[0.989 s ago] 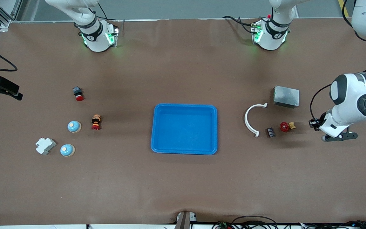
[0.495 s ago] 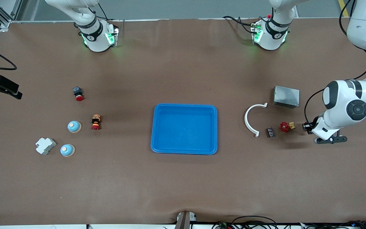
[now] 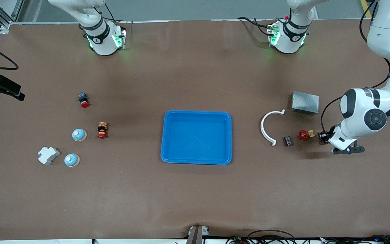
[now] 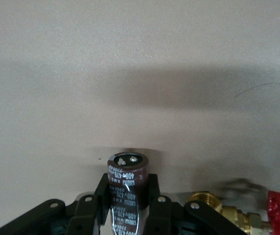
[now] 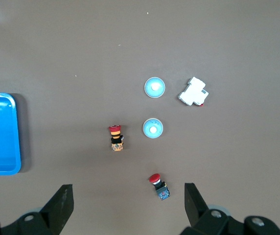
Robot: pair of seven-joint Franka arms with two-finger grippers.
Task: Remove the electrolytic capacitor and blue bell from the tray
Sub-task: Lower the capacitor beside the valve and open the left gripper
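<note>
My left gripper is shut on a dark brown cylindrical capacitor with white print. It hangs low over the table at the left arm's end, close beside a red-and-brass valve. Two blue dome bells sit at the right arm's end. Both also show in the right wrist view. My right gripper is open and empty, high over that group of parts. The blue tray lies empty mid-table.
A grey metal box, a white curved strip and a small black part lie near the valve. By the bells are a red push button, a red-and-yellow button and a white block.
My left gripper has come down with the capacitor toward the table. Nothing on the table has shifted.
</note>
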